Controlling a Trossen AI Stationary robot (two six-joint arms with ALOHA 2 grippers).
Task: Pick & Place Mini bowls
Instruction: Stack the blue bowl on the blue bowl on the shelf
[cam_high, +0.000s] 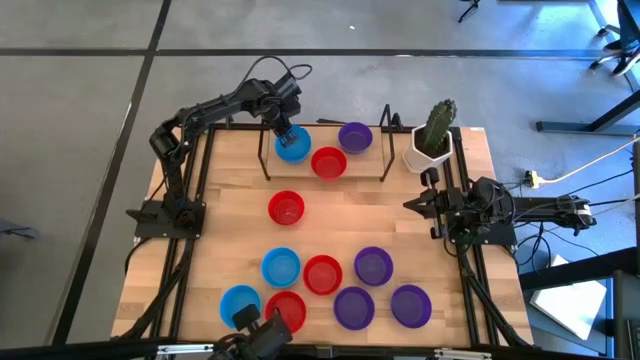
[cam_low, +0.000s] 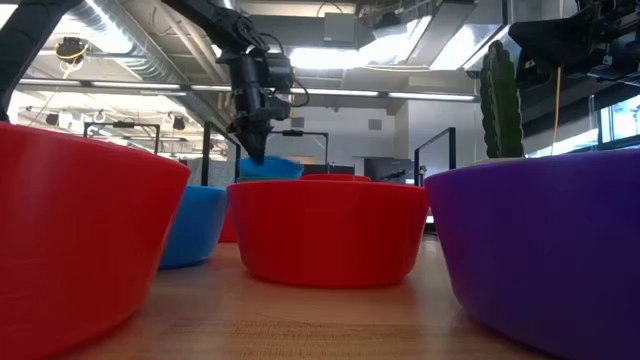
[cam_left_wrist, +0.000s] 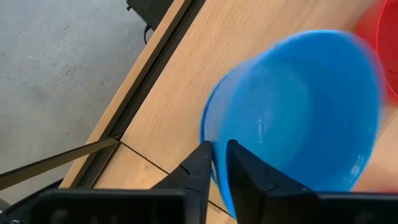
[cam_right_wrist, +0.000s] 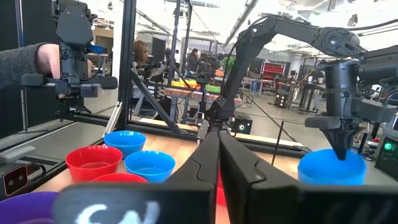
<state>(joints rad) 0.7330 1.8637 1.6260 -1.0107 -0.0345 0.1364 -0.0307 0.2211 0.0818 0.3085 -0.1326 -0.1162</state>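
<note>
High view: the left gripper (cam_high: 284, 131) pinches the rim of a blue bowl (cam_high: 293, 147) at the table's (cam_high: 240, 180) far side, beside a red bowl (cam_high: 328, 162). Low view: the blue bowl hangs tilted. Left wrist view: fingers (cam_left_wrist: 200, 168) straddle the rim, nearly closed. The right gripper (cam_right_wrist: 218, 140) rests closed, empty.

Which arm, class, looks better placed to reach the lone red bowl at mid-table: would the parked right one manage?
Probably yes. The right claw is shut and idle at the table's right edge, with bare wood between it and the lone red bowl.
</note>
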